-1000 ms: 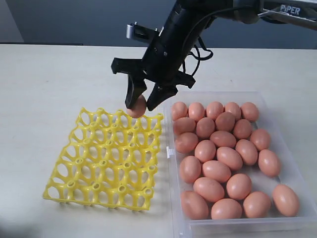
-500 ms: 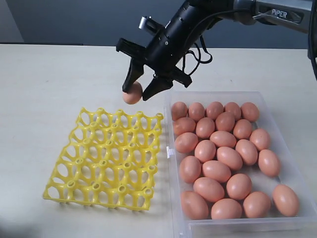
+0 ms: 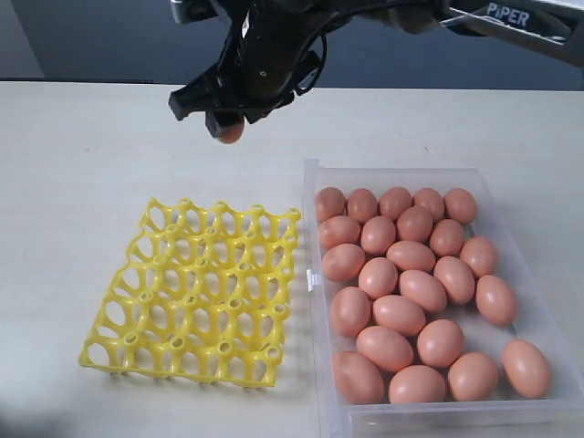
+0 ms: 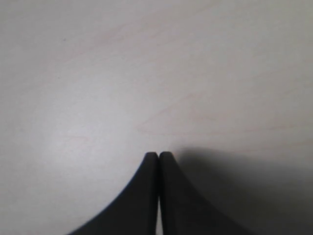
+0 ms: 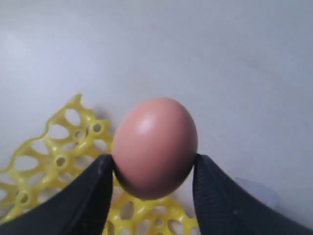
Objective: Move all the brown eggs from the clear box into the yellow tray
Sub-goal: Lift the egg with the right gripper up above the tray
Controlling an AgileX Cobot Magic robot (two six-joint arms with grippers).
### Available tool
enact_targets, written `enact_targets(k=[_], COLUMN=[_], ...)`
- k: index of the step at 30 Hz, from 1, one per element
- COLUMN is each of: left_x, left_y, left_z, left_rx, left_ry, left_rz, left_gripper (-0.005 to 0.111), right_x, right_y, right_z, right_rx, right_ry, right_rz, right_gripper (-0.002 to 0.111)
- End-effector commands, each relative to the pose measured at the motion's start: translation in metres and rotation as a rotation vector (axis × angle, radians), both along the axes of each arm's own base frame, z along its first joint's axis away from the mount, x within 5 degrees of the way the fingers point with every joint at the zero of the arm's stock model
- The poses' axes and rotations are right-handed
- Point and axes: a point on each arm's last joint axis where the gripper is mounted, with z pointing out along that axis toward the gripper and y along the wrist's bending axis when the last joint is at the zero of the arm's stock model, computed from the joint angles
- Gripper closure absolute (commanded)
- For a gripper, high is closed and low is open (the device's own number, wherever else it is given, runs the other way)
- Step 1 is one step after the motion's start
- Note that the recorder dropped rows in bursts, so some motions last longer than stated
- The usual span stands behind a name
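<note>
Egg (image 3: 230, 133) aloft near yellow tray (image 3: 271, 353) edge

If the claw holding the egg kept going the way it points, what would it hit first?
Probably the bare table just behind the yellow tray, the egg in the right claw touching first; depth is hard to judge.

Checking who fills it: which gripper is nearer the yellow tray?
Right. The right gripper holds an egg up by the tray's far edge; the left gripper sees only bare table.

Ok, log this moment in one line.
right claw: shut on brown egg, held aloft | yellow tray: empty | clear box: eggs remain | left claw: shut
</note>
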Motion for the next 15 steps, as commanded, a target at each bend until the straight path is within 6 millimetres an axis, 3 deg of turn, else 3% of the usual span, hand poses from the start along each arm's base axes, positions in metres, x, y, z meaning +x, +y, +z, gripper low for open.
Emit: enact_targets(k=[1, 4, 6, 11, 15], left_x=[0.001, 0.001, 0.001, 0.001, 0.001], left_y=[0.0, 0.0, 0.0, 0.0, 0.0], left_z=[0.001, 0.001, 0.001, 0.001, 0.001], left_rx=[-0.003, -0.003, -0.003, -0.003, -0.003], left_ry=[-0.011, -0.011, -0.011, -0.011, -0.011], left_rz=[0.005, 0.005, 0.005, 0.005, 0.005], left_gripper=[0.106, 0.106, 0.106, 0.106, 0.106], right_x=[-0.004, -0.031, -0.042, -0.062, -0.07], right_y=[-0.002, 0.016, 0.017, 0.006, -0.001], right_z=[0.032, 0.052, 0.049, 0.01, -0.026], right_rx=[0.065, 0.099, 0.109, 0.201, 0.339], right_ry=[-0.101, -0.154, -0.165, -0.153, -0.312], right_rz=[-0.051, 0.043, 0.063, 0.027, -0.01], right_gripper=[0.109, 0.109, 0.109, 0.109, 0.109])
